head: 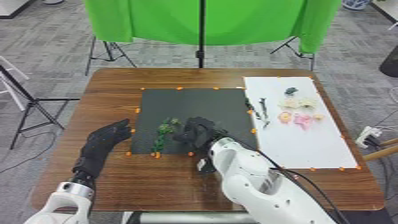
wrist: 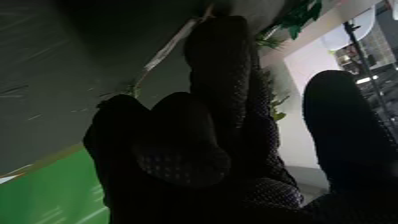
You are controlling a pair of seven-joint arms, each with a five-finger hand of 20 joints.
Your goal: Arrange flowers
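Over the dark mat, green leafy stems lie along its left part. The right hand is just to the right of them, low over the mat, its fingers nearly closed. In the right wrist view, the right hand has its thumb apart from the fingers; a thin pale stem runs near the fingertips and green leaves show past them. Whether the hand touches any stem is unclear. The left hand hovers open left of the mat. Pink blooms and cream blooms lie on the white board.
The white board stands right of the mat on the brown table, with a dark blue flower and a grey-green stem on it. Orange markers edge both surfaces. A green cloth hangs behind the table.
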